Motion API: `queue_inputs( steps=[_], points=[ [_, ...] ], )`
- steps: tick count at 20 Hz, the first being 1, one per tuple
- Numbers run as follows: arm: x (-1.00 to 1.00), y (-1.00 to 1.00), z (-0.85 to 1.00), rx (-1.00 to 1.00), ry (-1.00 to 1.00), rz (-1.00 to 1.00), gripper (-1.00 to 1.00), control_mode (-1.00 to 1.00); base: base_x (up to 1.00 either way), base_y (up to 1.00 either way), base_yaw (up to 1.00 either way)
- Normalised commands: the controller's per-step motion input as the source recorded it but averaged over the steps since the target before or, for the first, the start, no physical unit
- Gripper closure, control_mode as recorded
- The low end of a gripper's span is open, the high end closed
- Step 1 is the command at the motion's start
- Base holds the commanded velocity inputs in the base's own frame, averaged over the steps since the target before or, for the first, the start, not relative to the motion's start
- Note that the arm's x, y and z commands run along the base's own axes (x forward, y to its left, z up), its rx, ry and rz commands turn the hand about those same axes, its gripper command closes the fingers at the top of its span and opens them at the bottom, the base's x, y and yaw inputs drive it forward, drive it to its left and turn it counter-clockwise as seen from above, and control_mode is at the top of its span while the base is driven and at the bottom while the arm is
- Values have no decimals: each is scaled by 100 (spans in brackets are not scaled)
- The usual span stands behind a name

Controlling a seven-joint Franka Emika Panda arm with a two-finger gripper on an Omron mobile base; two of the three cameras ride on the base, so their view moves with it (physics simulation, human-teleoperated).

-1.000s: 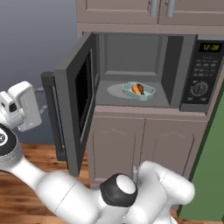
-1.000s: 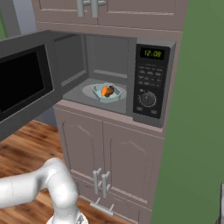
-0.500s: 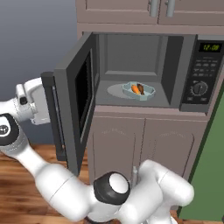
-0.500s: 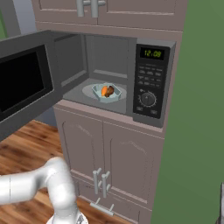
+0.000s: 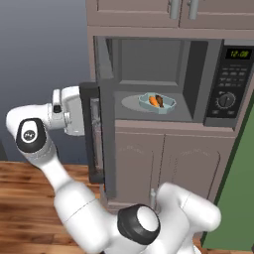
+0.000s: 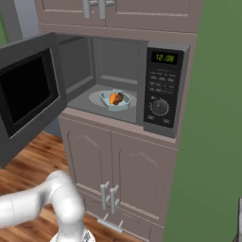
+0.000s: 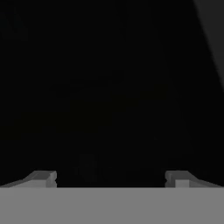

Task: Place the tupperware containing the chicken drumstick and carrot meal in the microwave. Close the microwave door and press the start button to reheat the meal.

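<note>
Sitting inside the microwave [image 5: 198, 74], the tupperware [image 5: 158, 103] rests on the round turntable plate [image 5: 133, 102] toward the plate's right side, with the orange carrot [image 5: 155, 101] and the dark brown drumstick [image 5: 159, 99] lying side by side in it; in the right base view the same tray [image 6: 115, 100] sits at the middle of the cavity floor, carrot [image 6: 112, 98] on the left and drumstick [image 6: 119, 99] on the right. The microwave's control panel [image 6: 162, 88] stands to the right of the cavity, its green display [image 6: 164, 58] lit at the top and a round dial [image 6: 159, 107] lower down. The door [image 5: 101, 134] stands swung out from the microwave's left edge, seen nearly edge-on in the left base view, and in the right base view it reaches out to the left with its black window [image 6: 26, 92] facing the room. The arm's white hand [image 5: 67, 110] is up against the outer face of the door, left of the microwave. In the hand view the gripper [image 7: 111, 177] has its two tips spread wide with nothing between them, facing a dark surface right in front that is too dim to make out. Cabinet doors [image 6: 118, 175] lie below the microwave, above a wooden floor [image 5: 30, 208]
</note>
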Motion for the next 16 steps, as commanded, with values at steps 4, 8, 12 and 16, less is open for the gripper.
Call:
queue_inputs(
  steps=[4,8,12,16],
  points=[
    [-61,-100,-12,2,-15,-2,-100,-100,0,0,0],
    [-48,-100,-24,0,-12,0,-100,-100,0,0,0],
    [-9,-84,-41,0,-1,1,-100,-100,0,0,0],
    [-6,-61,-26,0,0,0,-100,-100,0,0,0]
  ],
)
